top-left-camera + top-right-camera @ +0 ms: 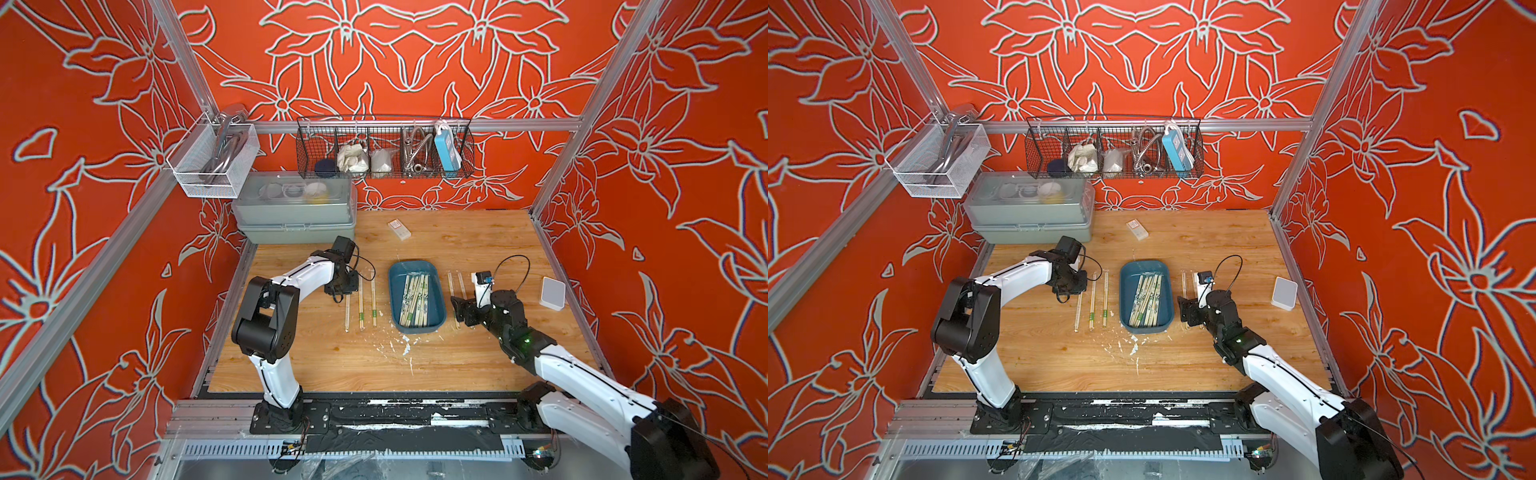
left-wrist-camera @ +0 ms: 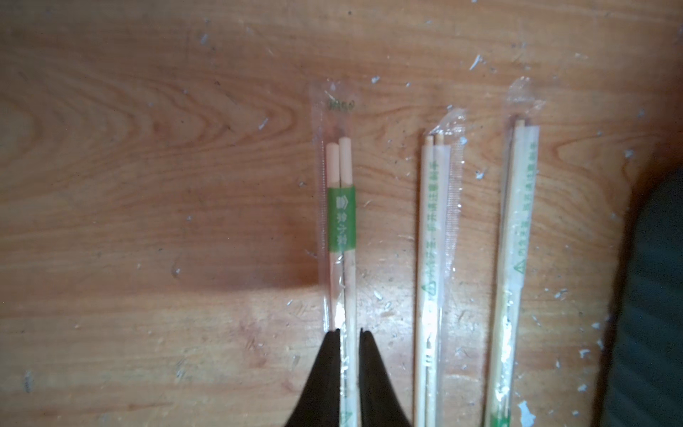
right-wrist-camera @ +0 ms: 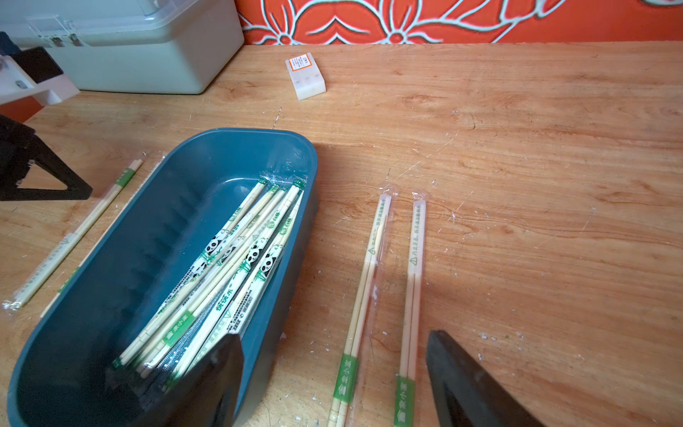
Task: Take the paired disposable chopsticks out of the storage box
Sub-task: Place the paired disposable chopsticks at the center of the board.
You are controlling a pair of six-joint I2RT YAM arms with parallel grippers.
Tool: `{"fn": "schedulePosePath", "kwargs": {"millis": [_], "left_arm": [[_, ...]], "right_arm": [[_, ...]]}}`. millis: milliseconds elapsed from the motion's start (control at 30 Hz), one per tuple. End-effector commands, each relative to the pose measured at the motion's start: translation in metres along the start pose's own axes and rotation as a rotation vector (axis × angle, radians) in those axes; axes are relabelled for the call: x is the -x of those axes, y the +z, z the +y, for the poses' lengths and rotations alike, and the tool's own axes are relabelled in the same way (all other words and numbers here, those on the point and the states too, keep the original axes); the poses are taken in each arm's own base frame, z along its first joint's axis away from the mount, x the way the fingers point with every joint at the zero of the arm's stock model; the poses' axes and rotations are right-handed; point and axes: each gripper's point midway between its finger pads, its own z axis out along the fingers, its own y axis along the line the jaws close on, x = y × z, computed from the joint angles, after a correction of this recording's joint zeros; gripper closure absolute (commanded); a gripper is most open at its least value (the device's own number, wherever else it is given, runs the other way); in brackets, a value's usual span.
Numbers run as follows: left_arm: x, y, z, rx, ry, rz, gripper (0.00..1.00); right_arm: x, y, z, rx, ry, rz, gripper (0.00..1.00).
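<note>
Nearest the base, the right gripper [image 3: 334, 337] hangs low just beside the near right corner of the storage box [image 1: 437, 297], with its jaws spread wide and holding nothing. In the right wrist view one finger overlaps the box's near end, but I cannot tell whether it dips inside, and two sleeved pairs [image 3: 365, 281] lie on the wooden table [image 1: 478, 232] between the fingers. The paired disposable chopsticks [image 1: 415, 299] left to take lie heaped in the box, to this gripper's left. Their long axis runs near to far along the box's length, so the wide jaws stand across the sticks and, as I judge it, need only a short shift leftward over the wall. The right arm is the nearer one to that heap. Farther back, across the box, the left gripper [image 2: 350, 332] is down at the table with narrow jaws pinched on the outer sleeved pair [image 2: 342, 222], the one farthest from the box of three lying parallel beside it
</note>
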Motion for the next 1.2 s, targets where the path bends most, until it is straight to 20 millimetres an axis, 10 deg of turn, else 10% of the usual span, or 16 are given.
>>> {"fn": "schedulePosePath", "kwargs": {"millis": [0, 667, 1167], "left_arm": [[0.007, 0.002, -0.002, -0.004, 0.004, -0.006, 0.86], [0.016, -0.076, -0.016, -0.086, 0.017, -0.376, 0.55], [-0.08, -0.133, -0.061, -0.472, 0.348, -0.749, 0.27]], "right_arm": [[0.006, -0.001, 0.004, 0.013, 0.005, -0.021, 0.17], [0.005, 0.003, 0.008, 0.018, -0.009, 0.024, 0.23], [0.03, 0.019, 0.067, -0.01, -0.042, 0.414, 0.5]]}}
